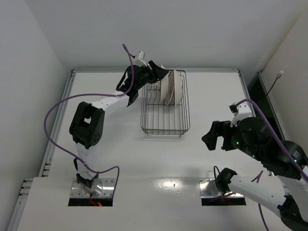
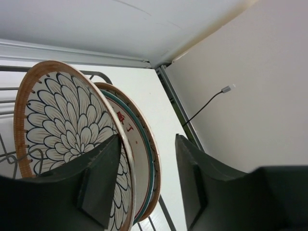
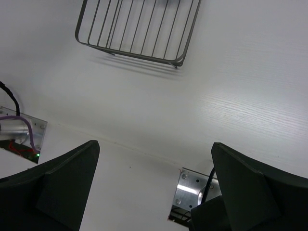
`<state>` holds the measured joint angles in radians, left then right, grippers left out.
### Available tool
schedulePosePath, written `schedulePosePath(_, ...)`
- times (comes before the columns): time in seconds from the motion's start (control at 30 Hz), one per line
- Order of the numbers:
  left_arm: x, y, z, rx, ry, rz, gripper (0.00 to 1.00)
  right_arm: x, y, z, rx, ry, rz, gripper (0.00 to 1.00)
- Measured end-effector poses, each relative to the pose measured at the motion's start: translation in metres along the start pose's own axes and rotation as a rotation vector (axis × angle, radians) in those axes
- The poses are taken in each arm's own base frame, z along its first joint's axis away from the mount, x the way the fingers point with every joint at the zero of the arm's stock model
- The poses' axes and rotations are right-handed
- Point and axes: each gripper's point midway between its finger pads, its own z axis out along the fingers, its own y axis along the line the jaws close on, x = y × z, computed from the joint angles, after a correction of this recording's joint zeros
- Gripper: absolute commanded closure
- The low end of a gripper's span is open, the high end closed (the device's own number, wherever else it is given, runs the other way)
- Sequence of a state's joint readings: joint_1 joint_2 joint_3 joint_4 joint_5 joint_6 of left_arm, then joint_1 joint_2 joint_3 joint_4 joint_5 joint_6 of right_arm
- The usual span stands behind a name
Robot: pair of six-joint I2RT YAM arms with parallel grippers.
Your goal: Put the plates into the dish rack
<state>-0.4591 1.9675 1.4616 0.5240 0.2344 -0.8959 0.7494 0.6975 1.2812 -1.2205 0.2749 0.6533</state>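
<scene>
The black wire dish rack [image 1: 161,134] stands at the far middle of the table. Plates [image 1: 169,89] stand upright, close together, at its far end. The left wrist view shows three of them: a petal-patterned plate [image 2: 62,127] and, behind it, a white plate with a teal ring [image 2: 140,144]. A third plate, with a brown rim, shows behind that. My left gripper [image 1: 162,74] is open with its jaws astride the plates' upper rims [image 2: 147,139], the left finger [image 2: 96,178] over the petal plate's face. My right gripper [image 1: 211,136] is open and empty above bare table [image 3: 155,145], right of the rack [image 3: 127,52].
The near half of the rack holds only bare wire dividers. White walls close in the table at the back, left and right, with metal rails along the edges [image 1: 57,120]. The arm base plates [image 1: 91,190] sit at the near edge. A thin cable [image 2: 207,103] hangs on the right wall.
</scene>
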Motion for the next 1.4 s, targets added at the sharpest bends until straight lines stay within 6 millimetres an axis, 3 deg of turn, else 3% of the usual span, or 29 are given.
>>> schedulePosePath(0.2,0.003,0.007,-0.002,-0.020,0.003,0.021,0.45,0.000,0.001,0.000,-0.002,0.001,0.005,0.00)
schedulePosePath(0.37,0.018,0.020,-0.008,-0.050,0.038,0.029,0.41,0.001,0.001,0.000,-0.007,0.003,0.006,0.00)
schedulePosePath(0.6,0.020,0.022,-0.018,-0.058,0.048,0.059,0.39,0.001,0.002,0.000,-0.012,0.006,0.006,0.00)
schedulePosePath(0.63,0.019,0.021,-0.020,-0.057,0.047,0.062,0.35,0.001,0.002,0.000,-0.012,0.006,0.006,0.00)
schedulePosePath(0.7,0.014,0.017,-0.023,-0.051,0.043,0.073,0.24,0.001,0.002,0.000,-0.010,0.006,0.010,0.00)
schedulePosePath(0.73,0.011,0.014,-0.025,-0.048,0.043,0.081,0.11,0.001,0.001,0.000,-0.004,0.003,0.013,0.00)
schedulePosePath(0.87,-0.004,-0.002,-0.037,-0.045,0.040,0.131,0.05,0.001,-0.006,-0.001,0.035,-0.007,0.027,0.00)
schedulePosePath(1.1,-0.036,-0.026,-0.068,-0.084,0.024,0.258,0.04,-0.001,-0.012,-0.001,0.063,-0.021,0.034,0.00)
schedulePosePath(1.4,-0.080,-0.054,-0.144,-0.191,-0.069,0.462,0.03,-0.002,-0.021,0.008,0.122,-0.050,0.042,0.00)
